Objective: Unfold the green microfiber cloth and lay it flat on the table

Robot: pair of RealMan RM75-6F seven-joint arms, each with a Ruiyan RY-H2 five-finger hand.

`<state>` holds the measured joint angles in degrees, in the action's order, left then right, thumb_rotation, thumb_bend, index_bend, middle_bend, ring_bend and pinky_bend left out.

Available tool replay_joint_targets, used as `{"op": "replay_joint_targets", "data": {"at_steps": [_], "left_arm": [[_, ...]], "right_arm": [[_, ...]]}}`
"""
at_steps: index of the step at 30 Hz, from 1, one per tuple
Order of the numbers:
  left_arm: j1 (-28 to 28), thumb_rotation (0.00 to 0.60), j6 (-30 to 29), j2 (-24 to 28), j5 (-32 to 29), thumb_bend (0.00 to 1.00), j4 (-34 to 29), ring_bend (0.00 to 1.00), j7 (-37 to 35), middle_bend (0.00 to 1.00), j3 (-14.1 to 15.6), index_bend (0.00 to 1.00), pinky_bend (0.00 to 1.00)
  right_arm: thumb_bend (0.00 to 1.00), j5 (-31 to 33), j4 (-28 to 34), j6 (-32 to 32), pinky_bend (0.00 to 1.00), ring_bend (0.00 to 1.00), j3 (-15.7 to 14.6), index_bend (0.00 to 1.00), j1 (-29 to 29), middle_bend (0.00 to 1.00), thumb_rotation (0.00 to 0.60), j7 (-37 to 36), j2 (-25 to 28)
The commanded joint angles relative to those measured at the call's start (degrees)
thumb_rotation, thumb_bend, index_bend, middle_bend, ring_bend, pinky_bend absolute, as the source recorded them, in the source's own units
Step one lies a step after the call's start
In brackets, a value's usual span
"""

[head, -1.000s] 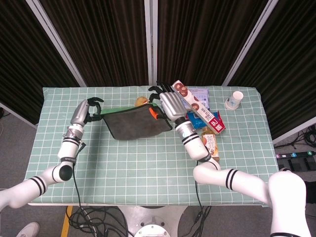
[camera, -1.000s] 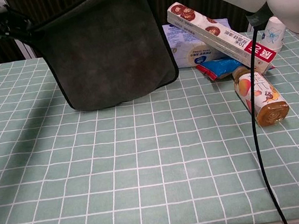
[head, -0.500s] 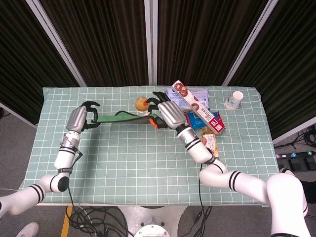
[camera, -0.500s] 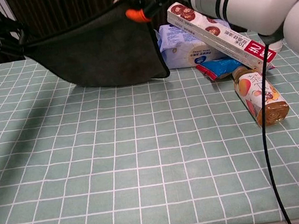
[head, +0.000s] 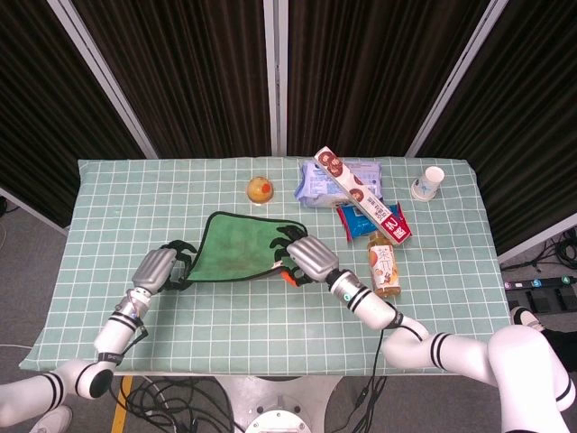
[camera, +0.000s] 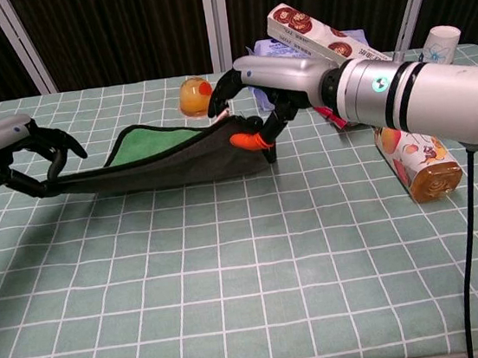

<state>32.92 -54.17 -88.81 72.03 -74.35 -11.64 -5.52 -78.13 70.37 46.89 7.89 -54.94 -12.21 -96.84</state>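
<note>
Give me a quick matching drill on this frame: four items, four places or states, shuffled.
Items:
1. green cloth
2. paper cup
3. bottle
4. domed orange cup

Places or states:
A. lying on its side, right of the cloth
B. gripped at two corners, one per robot hand
C. upright near the far right corner
D. behind the cloth, toward the curtain

Pairs: 1-B, 2-C, 3-A, 4-D

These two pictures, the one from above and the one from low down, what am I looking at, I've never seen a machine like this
It is a robot with two arms ending in mechanical hands, at a checked table. One camera looks down from its head, the other forward from its chest. The left hand and right hand each hold a corner of a green cloth, its near edge stretched between them just above the table. Also there: a domed orange cup, a long biscuit box, a lying bottle and a paper cup.
</note>
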Motion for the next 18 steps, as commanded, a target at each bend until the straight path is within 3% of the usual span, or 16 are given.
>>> {"op": "replay_joint_targets", "data": {"at_steps": [1, 4, 6, 10, 13, 18], "left_arm": [[0.0, 0.600, 1.0, 0.0, 0.3, 0.37, -0.4, 0.20, 1.4, 0.40, 0.8, 0.73, 0.25], [0.1, 0.600, 2.0, 0.1, 0.4, 0.35, -0.8, 0.20, 3.0, 0.39, 1.6, 0.66, 0.24], [0.4, 0.600, 3.6, 0.7, 0.2, 0.30, -1.3, 0.20, 4.3, 0.35, 2.3, 0.53, 0.23], [1.1, 0.600, 6.2, 1.9, -0.3, 0.16, -2.8, 0.18, 7.4, 0.26, 3.5, 0.35, 0.20], [1.1, 0.600, 6.6, 2.3, -0.7, 0.09, -3.8, 0.17, 8.6, 0.23, 3.6, 0.31, 0.19], [0.7, 0.600, 5.1, 3.4, 0.0, 0.06, -6.2, 0.17, 9.4, 0.23, 3.4, 0.30, 0.19]], "right_arm": [[0.43, -0.9, 0.1, 0.2, 0.00, 0.00, -1.1, 0.63, 0.6, 0.22, 0.600, 0.9, -0.4], [0.42, -1.8, 0.3, -0.1, 0.00, 0.00, -2.3, 0.58, 1.0, 0.21, 0.599, 2.9, -0.4], [0.38, -2.0, 0.6, -0.3, 0.00, 0.00, -3.1, 0.52, 1.3, 0.19, 0.579, 4.9, -0.2], [0.17, -1.4, 1.7, -1.0, 0.00, 0.00, -4.1, 0.33, 2.1, 0.13, 0.473, 8.7, 0.3], [0.02, -0.9, 3.0, -1.8, 0.00, 0.00, -5.1, 0.19, 2.7, 0.08, 0.384, 11.9, 0.9], [0.00, 0.3, 6.9, -2.0, 0.00, 0.00, -6.6, 0.06, 4.1, 0.03, 0.277, 17.8, 3.4]]}}
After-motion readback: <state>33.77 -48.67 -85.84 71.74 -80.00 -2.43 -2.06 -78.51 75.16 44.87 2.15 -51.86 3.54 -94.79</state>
